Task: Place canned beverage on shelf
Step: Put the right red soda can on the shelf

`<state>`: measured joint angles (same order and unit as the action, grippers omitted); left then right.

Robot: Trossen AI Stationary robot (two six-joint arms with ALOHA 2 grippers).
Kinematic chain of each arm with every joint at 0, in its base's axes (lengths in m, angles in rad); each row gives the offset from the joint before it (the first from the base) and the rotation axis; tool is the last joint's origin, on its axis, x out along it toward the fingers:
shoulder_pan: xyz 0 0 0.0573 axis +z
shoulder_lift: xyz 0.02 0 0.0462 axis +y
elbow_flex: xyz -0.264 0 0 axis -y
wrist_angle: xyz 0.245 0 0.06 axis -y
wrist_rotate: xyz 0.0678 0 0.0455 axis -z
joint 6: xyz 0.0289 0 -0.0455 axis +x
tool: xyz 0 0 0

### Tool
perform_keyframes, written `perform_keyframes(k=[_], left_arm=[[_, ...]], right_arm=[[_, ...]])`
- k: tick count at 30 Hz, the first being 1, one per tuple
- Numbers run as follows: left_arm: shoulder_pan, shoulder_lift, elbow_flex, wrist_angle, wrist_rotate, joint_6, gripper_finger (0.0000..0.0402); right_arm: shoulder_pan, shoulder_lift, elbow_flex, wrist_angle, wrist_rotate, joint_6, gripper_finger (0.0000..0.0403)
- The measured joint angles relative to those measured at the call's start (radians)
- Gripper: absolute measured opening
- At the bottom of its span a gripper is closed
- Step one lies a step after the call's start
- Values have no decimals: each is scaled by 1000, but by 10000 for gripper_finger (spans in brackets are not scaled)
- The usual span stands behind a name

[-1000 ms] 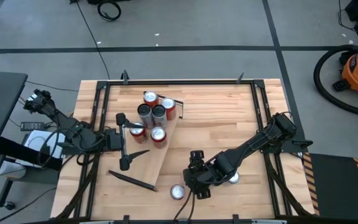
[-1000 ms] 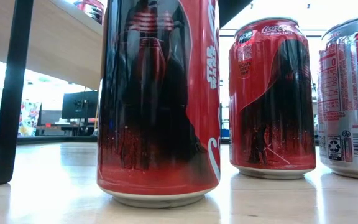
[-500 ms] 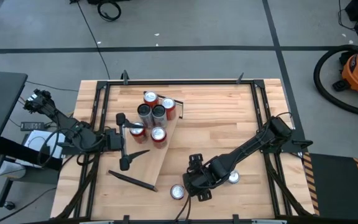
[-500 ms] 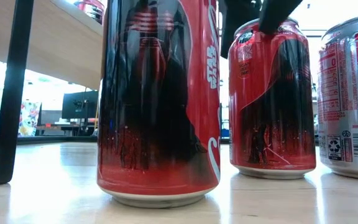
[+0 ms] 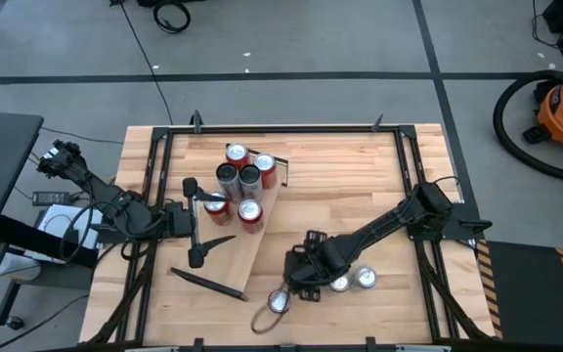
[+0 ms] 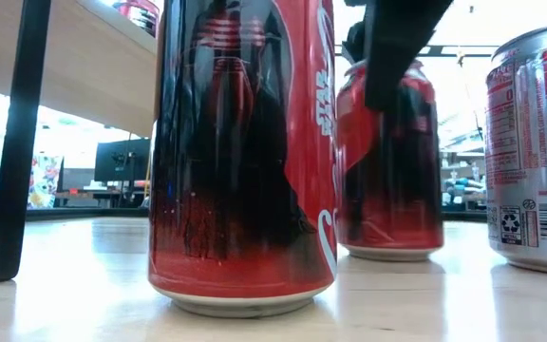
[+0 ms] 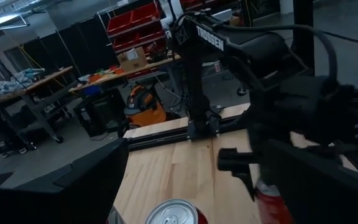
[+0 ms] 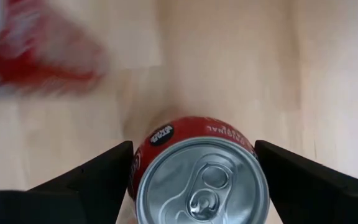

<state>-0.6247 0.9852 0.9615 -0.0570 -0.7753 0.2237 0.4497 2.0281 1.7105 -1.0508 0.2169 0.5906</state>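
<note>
The shelf (image 5: pixel 225 252) is a pale plank lying aslant on the tabletop's left half, with several cans (image 5: pixel 249 176) standing on its far end. My right gripper (image 5: pixel 303 274) is near the table's near edge, pointing down and shut on a red can (image 8: pixel 201 180), which also shows in the low view (image 6: pixel 392 190). In the high view the gripper hides that can. My left gripper (image 5: pixel 194 221) is open at the shelf's left long edge, beside a can (image 5: pixel 215 203) whose top shows between its fingers (image 7: pixel 173 211). My right gripper pinches the red can between its two fingers, one on each side of the upper wall (image 8: pixel 135 163). The fingers (image 6: pixel 397 57) come from above, pointing down. The can stays upright. I cannot tell whether its base (image 6: pixel 392 252) is on the tabletop or just above it.
Three loose cans stand near the held one: one close to the near edge (image 5: pixel 280 303) and two to its right (image 5: pixel 339 285) (image 5: pixel 365 279). A cable loop (image 5: pixel 260 319) lies by the near edge. Black frame rails (image 5: pixel 411 166) run along the tabletop's sides.
My right gripper has come down over the red can and taken hold of it. It has then gone a little toward the table's far edge. The can has shifted that way with it and stays upright.
</note>
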Motion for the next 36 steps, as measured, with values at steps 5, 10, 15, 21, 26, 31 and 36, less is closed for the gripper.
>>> perform_keyframes(k=[5,10,15,21,26,31,36], left_arm=[[0,0,0,0,0,0,387],[0,0,0,0,0,0,387],[0,0,0,0,0,0,387],[0,0,0,0,0,0,387],[0,0,0,-1,0,0,387],[0,0,0,-14,0,0,387],[0,0,0,-15,0,0,387]], right_arm=[[-42,-2,2,-49,-13,214,325],[-57,-3,2,-45,1,206,342],[-68,-1,7,-23,-29,29,375],[-66,-1,62,-44,-80,-291,386],[-51,-1,69,-53,-80,-635,378],[-47,-1,69,-67,-82,-847,375],[-59,-2,59,-102,-115,-906,374]])
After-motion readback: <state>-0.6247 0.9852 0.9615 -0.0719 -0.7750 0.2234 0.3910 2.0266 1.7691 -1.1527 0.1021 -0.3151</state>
